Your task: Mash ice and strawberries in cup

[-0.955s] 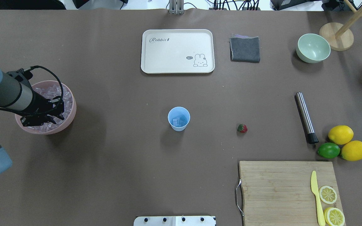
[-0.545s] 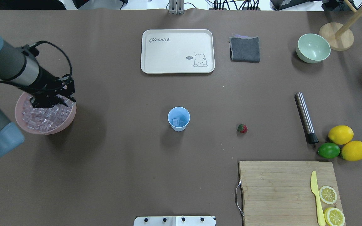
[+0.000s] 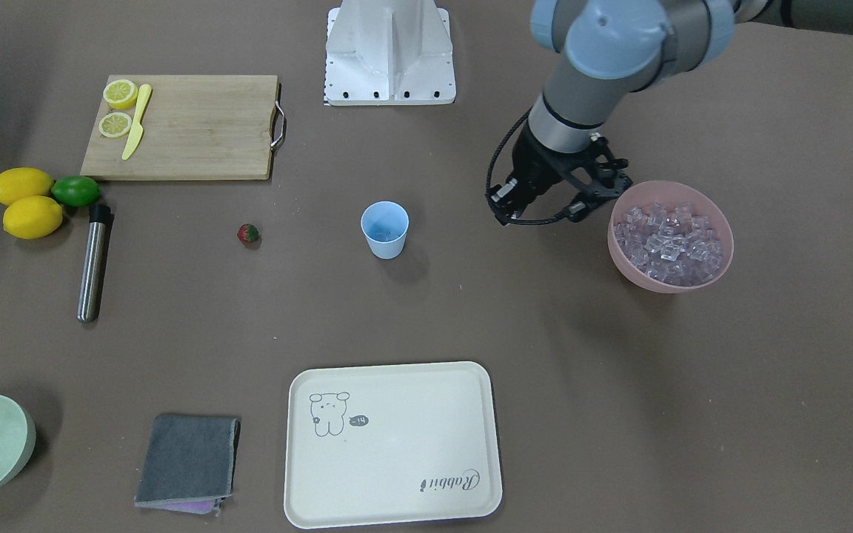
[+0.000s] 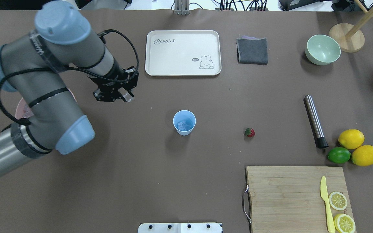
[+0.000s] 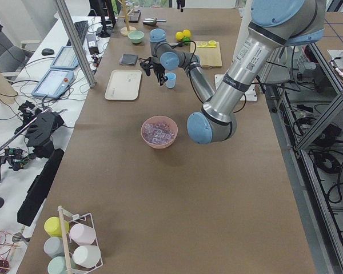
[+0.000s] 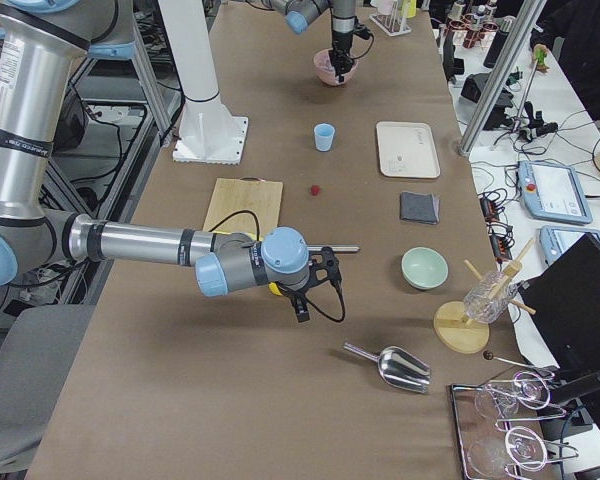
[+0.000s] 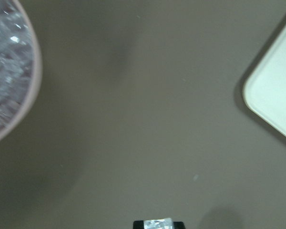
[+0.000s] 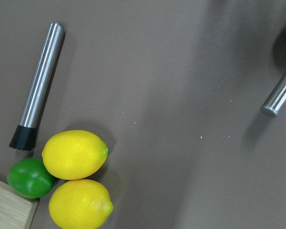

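Open lane: bare desk (image 4: 151,106) between left gripper (image 4: 125,96) and cup (image 4: 184,122).
Far-side obstacle: tray (image 4: 183,52).
Left-side obstacle: pink bowl (image 3: 667,285) of ice (image 3: 667,240), near the gripper.
Cup mouth: uncovered from above.
Right of cup: bare stretch to strawberry (image 4: 249,132); cutting board (image 4: 290,194) near right, well apart.

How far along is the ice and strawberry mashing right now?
Done: some ice already sits in the cup. In hand: the left gripper is shut on another ice cube, in the air between the pink bowl and the cup. Left: the strawberry lies on the table, the steel muddler lies untouched, and no mashing has begun.
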Available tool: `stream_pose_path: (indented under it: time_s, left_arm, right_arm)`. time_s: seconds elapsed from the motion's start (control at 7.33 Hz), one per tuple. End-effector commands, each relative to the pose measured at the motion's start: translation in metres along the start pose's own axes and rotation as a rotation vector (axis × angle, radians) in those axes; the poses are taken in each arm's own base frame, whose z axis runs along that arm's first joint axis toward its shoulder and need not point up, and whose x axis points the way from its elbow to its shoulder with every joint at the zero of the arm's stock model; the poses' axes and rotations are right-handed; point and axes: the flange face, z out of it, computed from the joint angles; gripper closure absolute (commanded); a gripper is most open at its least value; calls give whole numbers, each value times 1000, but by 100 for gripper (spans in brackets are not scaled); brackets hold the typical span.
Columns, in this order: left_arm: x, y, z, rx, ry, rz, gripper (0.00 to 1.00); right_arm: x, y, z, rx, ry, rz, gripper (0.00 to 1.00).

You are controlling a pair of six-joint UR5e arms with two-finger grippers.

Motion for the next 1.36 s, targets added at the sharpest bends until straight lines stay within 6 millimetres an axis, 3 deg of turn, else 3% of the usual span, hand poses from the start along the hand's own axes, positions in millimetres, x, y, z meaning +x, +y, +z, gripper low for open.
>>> stream_pose_path:
  time_s: [0.0,0.27,0.68,0.95,1.09,1.23]
  left_arm:
    - [42,53,31,10,-10,60,100]
    - [75,81,63,7,17,67,100]
    - [79,100,73,-8,34,78,100]
    - [83,114,76,-17,35,90,57]
    - [85,115,75,-12,43,98,16]
    - [86,115,74,-11,48,101,3]
  right_arm:
    - [-1,-1,0,0,0,-4,0]
    - [-2,-2,1,-1,-3,-7,0]
    - [-13,-21,0,9,-20,-10,0]
    - [-18,-25,4,0,-25,-11,0]
    - [-19,-26,5,-1,-26,-15,0]
    - [-20,-28,6,-3,-27,-15,0]
